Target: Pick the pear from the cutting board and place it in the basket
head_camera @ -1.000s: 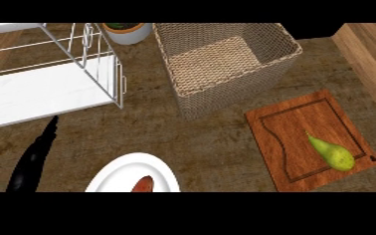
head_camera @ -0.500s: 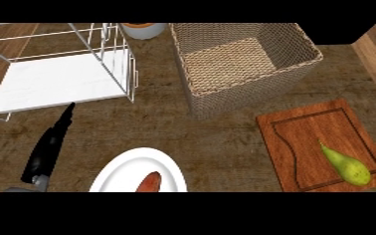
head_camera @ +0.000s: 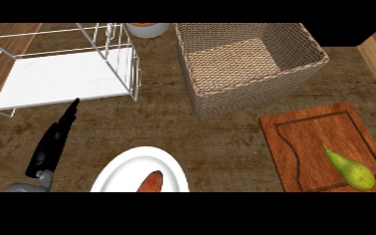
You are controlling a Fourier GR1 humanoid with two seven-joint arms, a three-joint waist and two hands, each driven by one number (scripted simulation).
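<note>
A green pear (head_camera: 349,168) lies on the wooden cutting board (head_camera: 305,144) at the lower right, its narrow end pointing up-left. The woven basket (head_camera: 308,45) stands above the board at the upper middle, with nothing showing inside it. My left hand (head_camera: 51,142) comes in at the lower left with its fingers straight and pointing up, holding nothing, far left of the pear. My right hand shows nowhere in the head view.
A white wire rack (head_camera: 110,55) over a white tray (head_camera: 58,79) fills the upper left. A white plate (head_camera: 117,174) with a brown food item (head_camera: 152,182) sits at the bottom middle. A bowl (head_camera: 148,28) stands at the top, left of the basket.
The whole scene has shifted right and tilted in the view. My left hand shows further up and more fully at the lower left. The pear stays on the board.
</note>
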